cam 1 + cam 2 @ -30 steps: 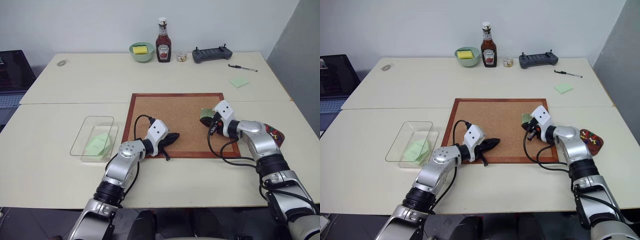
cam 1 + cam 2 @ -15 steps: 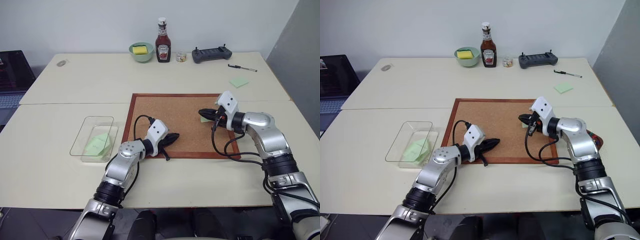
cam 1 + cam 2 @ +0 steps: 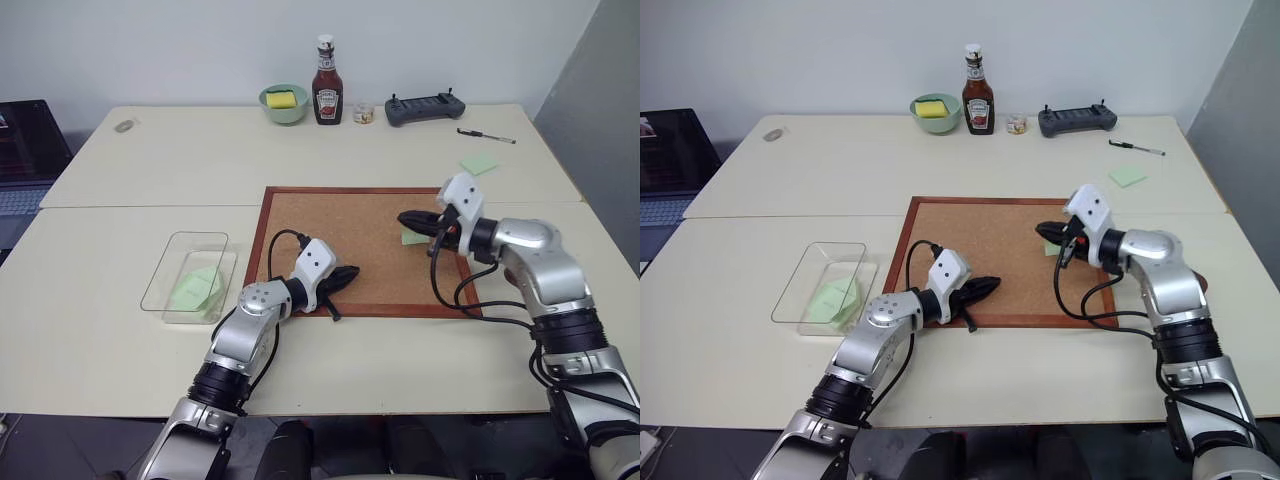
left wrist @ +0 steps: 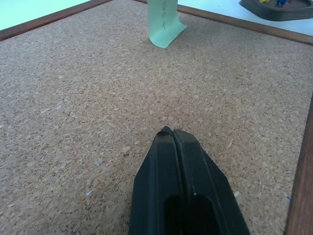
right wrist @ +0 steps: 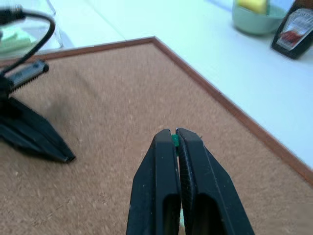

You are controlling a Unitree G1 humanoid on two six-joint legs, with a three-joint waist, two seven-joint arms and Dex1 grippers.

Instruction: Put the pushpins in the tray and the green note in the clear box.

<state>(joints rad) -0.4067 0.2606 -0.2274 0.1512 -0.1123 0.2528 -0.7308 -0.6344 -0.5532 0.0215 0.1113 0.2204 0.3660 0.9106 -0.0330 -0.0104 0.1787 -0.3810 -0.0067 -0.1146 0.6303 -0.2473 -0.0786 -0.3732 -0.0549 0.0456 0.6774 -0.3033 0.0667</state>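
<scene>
Two cream tables (image 3: 150,170) butted together carry a wood-framed corkboard (image 3: 340,225) at centre. Clear box (image 3: 190,275) sits left of the board, a pale green note (image 3: 197,287) lying inside it. Another green note (image 4: 164,22) stands on the board's right part, just beneath and beside the right gripper (image 5: 175,138), whose fingers are pressed together on a green-headed pushpin (image 5: 175,141), held above the cork. Left gripper (image 4: 173,134) rests at the board's near-left edge, fingers pressed together, nothing between them. Tray (image 4: 283,7) with pushpins lies just off the board's right side.
</scene>
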